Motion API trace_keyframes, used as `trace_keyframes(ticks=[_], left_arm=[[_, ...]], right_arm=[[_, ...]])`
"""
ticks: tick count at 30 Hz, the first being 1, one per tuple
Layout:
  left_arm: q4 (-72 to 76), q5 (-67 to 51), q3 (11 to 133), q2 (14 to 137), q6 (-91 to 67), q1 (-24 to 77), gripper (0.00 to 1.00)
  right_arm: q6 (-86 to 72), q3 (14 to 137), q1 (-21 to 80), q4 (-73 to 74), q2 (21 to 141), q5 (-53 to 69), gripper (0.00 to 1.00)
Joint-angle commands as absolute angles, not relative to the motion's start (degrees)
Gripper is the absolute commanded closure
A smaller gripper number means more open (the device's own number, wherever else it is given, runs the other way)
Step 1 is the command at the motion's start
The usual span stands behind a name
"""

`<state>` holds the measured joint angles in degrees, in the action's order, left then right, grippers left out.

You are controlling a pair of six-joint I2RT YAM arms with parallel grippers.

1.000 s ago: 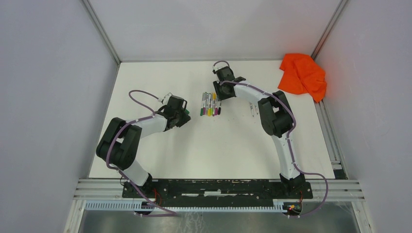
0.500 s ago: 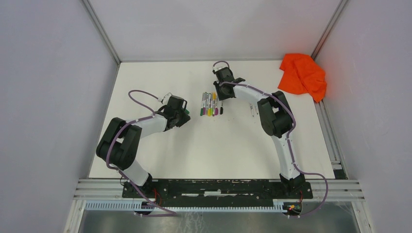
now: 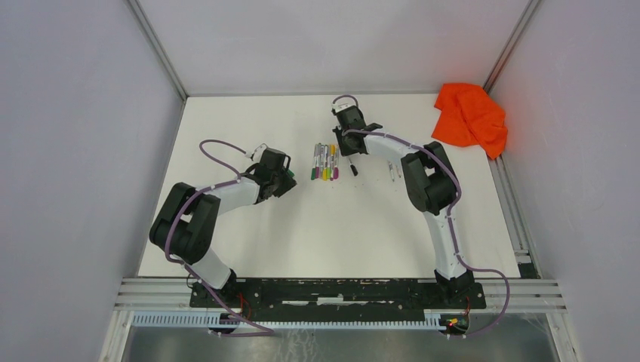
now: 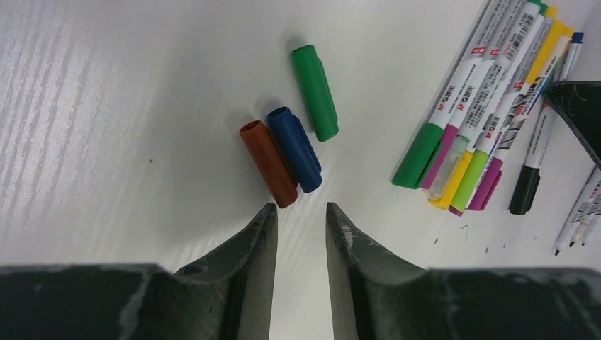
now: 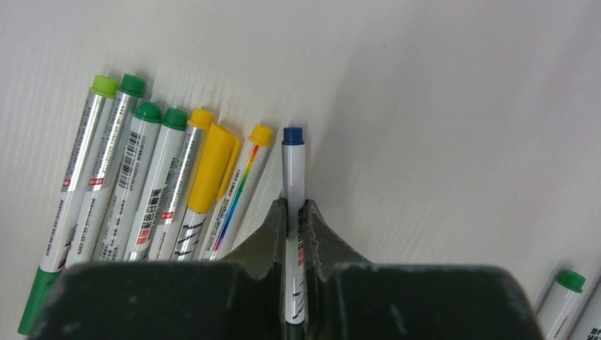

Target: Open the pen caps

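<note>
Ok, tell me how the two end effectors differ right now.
The left end effector stands open, holding nothing; the right end effector is shut on a blue-ended pen. The left faces three loose caps; the right sits at the edge of the row of pens. Both are dark, two-fingered and point at the white table.

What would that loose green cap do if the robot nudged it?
The green cap is a small hollow plastic tube, so it is probably very light and would skid easily on the smooth white table. Being round, it may roll, though what looks like a clip along its side would likely stop it soon. It looks stiff, not fragile.
</note>
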<state>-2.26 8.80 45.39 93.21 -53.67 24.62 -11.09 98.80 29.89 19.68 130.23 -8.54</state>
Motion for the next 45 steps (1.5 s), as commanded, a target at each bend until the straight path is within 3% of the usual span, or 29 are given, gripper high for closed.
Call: trace_keyframes(ticks=[1, 5, 11, 16, 27, 36, 45], left_arm=[[2.4, 7.44, 46.38, 91.42, -51.68, 25.11, 0.6], [4.21, 6.31, 45.44, 89.23, -51.1, 25.92, 0.53], [7.41, 4.5, 43.55, 84.75, -49.83, 28.06, 0.33], [10.88, 1.33, 41.03, 81.34, -48.34, 29.69, 0.29], [32.28, -12.89, 31.32, 82.38, -50.16, 33.56, 0.32], [41.59, -14.4, 32.85, 87.96, -52.44, 38.56, 0.42], [45.53, -15.3, 34.01, 92.66, -53.8, 39.9, 0.46]], right_arm=[[-10.32, 94.18, 28.72, 25.54, 129.91, -10.68, 0.96], [-10.37, 90.48, 28.57, 23.3, 126.17, -10.17, 1.0], [-10.87, 83.08, 28.03, 17.47, 118.31, -6.13, 1.0], [-12.85, 75.08, 27.22, 9.71, 110.71, 0.62, 1.0], [-24.06, 58.68, 27.22, -11.46, 97.09, 15.38, 1.0], [-37.17, 48.91, 27.24, -30.09, 95.29, 24.27, 1.0], [-41.9, 46.61, 27.27, -35.77, 94.71, 26.78, 1.0]])
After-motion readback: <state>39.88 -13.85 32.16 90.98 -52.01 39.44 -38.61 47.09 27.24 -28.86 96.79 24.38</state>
